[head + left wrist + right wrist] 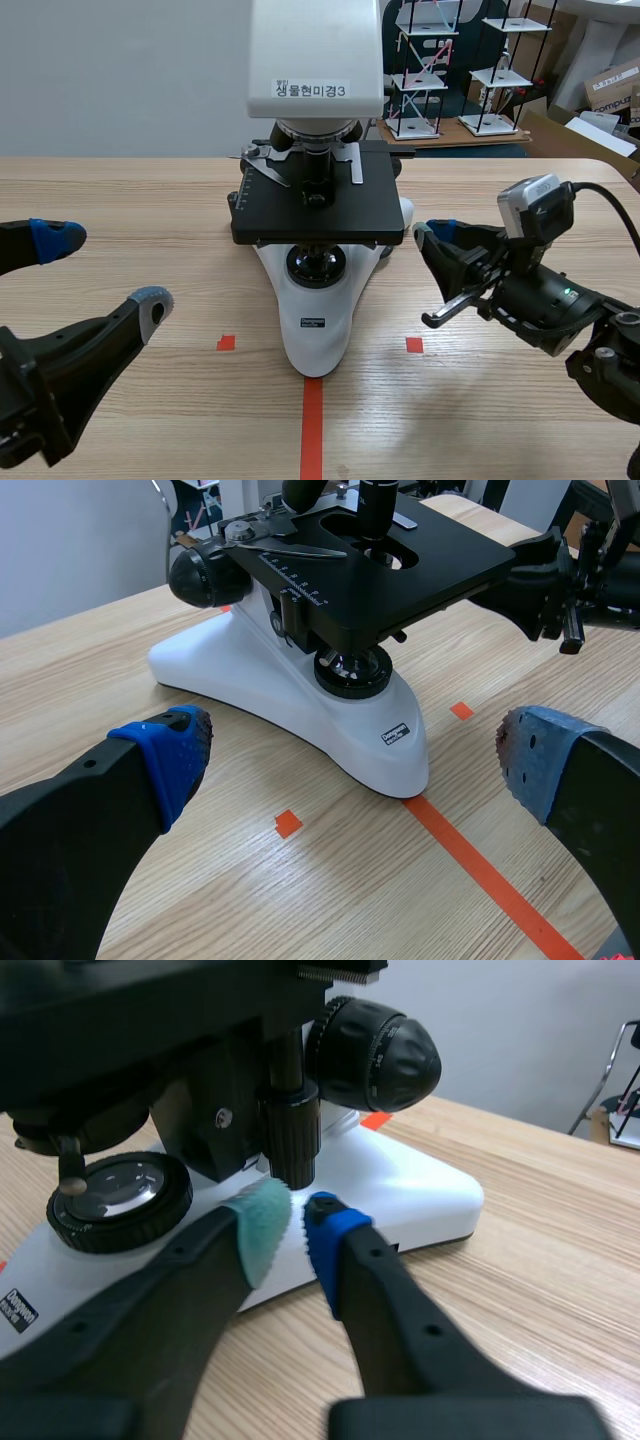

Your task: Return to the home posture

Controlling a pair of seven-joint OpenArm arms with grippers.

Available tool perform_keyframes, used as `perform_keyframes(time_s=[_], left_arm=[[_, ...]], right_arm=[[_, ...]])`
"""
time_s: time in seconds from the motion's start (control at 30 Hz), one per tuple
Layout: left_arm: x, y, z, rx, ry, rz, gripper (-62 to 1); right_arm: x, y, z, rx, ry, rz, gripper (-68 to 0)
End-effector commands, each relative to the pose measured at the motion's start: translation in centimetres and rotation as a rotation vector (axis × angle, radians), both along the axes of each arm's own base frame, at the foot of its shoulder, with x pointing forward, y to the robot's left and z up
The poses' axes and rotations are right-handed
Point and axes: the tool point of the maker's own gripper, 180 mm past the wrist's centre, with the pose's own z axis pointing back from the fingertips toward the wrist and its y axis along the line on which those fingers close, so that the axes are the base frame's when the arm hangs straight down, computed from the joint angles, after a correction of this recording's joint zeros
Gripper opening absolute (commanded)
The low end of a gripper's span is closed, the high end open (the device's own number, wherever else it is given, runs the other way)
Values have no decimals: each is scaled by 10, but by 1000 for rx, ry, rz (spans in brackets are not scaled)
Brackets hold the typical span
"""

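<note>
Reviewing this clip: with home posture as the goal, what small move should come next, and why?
Probably draw the right gripper straight back from the microscope first. Its fingers, nearly together with nothing between them, sit close by the knurled knob under the stage, so lifting or swinging from there might strike it. The left gripper is open and apart from the microscope.

The white label on the microscope head, upper middle, reads "생물현미경3", the cardboard box at upper right shows "compu", and the base badge is too small to read.
</note>
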Motion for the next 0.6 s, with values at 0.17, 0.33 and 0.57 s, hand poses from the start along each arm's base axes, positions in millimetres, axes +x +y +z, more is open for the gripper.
perform_keyframes(time_s=[0.17,0.33,0.57], left_arm=[[1,-2,9,-22,-28,-1,-7],[1,-2,9,-22,-28,-1,-7],[1,-2,9,-22,-28,-1,-7]], right_arm=[[-18,-23,11,-7,-21,-35,-422],[-41,-33,14,-40,-2,-34,-335],[-80,-37,29,-79,7,14,-136]])
